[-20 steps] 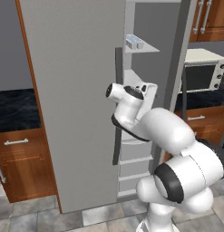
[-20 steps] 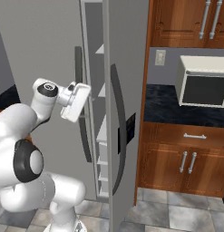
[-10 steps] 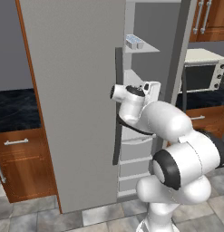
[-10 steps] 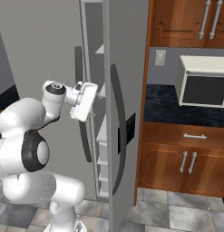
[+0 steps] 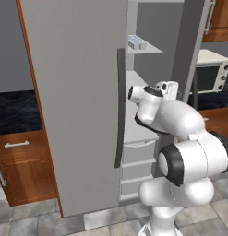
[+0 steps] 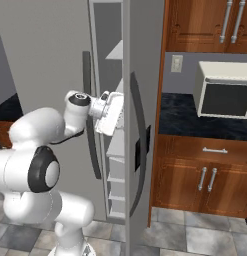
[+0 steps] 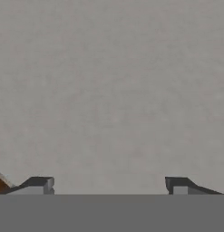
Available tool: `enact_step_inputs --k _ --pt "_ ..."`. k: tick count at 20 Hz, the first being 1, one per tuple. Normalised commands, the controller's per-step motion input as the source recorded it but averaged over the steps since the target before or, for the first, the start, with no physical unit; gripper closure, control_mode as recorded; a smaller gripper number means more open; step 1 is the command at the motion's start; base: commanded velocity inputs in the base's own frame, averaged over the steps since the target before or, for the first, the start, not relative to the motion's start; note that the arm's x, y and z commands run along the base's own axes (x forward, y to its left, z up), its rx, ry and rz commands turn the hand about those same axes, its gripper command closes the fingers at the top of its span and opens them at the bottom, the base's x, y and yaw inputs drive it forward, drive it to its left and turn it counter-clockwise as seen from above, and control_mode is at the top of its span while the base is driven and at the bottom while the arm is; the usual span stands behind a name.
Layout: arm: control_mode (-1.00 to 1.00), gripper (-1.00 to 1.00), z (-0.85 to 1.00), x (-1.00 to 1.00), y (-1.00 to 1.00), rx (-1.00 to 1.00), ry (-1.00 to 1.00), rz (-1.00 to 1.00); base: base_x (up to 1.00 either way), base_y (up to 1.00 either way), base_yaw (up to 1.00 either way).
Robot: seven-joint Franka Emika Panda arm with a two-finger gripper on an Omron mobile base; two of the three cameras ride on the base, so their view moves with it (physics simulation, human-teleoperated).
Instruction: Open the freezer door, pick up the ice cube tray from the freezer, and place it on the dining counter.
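The freezer (image 5: 154, 32) stands open between two tall grey panels. Its freezer door (image 6: 129, 100) is swung out and I see it nearly edge-on, dark handle (image 6: 140, 150) facing right. On a high white shelf lies the small white ice cube tray (image 5: 137, 43) with pale-blue cubes. My hand (image 5: 168, 90) reaches into the gap at mid height, well below the tray; from the right, the hand (image 6: 111, 112) sits just left of the door's edge. My gripper (image 7: 109, 183) is open, holding nothing, and faces a plain grey surface close up.
The left grey panel (image 5: 74, 92) with its dark handle (image 5: 120, 106) faces me beside the arm. White drawers (image 5: 138, 154) sit low inside the freezer. A microwave (image 6: 222, 90) rests on a black wall counter over wooden cabinets (image 6: 205, 175). Another black-topped cabinet (image 5: 16, 138) stands left.
My hand has moved forward and rightward, from in front of the left panel's handle into the opening between the panels. The freezer door has swung further open; the left panel and the tray have stayed still.
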Motion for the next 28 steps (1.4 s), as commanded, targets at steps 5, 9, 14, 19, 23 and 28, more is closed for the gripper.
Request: enact_step_inputs --k 5,9,14,19,23,28 --pt "-1.00 -1.00 0.08 -0.20 -0.77 -0.07 0.02 -0.07 0.00 0.00 0.00" --pt "-1.00 -1.00 0.07 -0.13 -0.35 -0.01 -0.03 -0.02 0.00 0.00 0.00" --pt "-1.00 -1.00 0.00 -0.07 0.00 0.00 -0.07 0.00 0.00 0.00 0.00" --pt "-1.00 -1.00 0.00 0.00 0.01 0.00 -0.03 0.01 0.00 0.00 0.00" --pt "-1.00 -1.00 -0.12 0.00 0.57 0.09 -0.16 0.06 0.00 0.00 0.00" --pt "-1.00 -1.00 -0.21 0.00 0.68 0.36 -0.05 -0.01 0.00 0.00 0.00"
